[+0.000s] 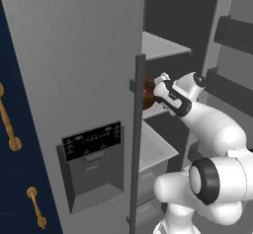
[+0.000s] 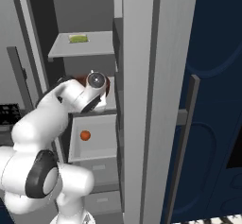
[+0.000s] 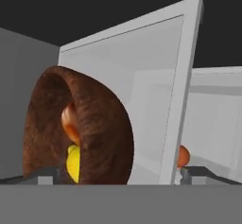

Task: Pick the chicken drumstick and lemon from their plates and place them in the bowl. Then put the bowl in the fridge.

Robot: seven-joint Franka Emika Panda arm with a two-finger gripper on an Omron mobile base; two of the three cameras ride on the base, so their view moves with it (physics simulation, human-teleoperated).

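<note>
Inside, the white arm reaches forward and up into the open fridge (image 1: 74, 55), its wrist bent toward a middle shelf (image 2: 113, 106) past the edge of the closed door. The gripper (image 3: 113, 178) stands spread wide, one fingertip (image 3: 42, 175) on each side of the bowl (image 3: 94, 128) and holding nothing. The bowl sits on that shelf right before the hand, with the lemon (image 3: 73, 164) and the chicken drumstick (image 3: 71, 124) in it. A small orange fruit (image 2: 85, 135) lies in the drawer below, a green item (image 2: 78, 38) on the shelf above.
</note>
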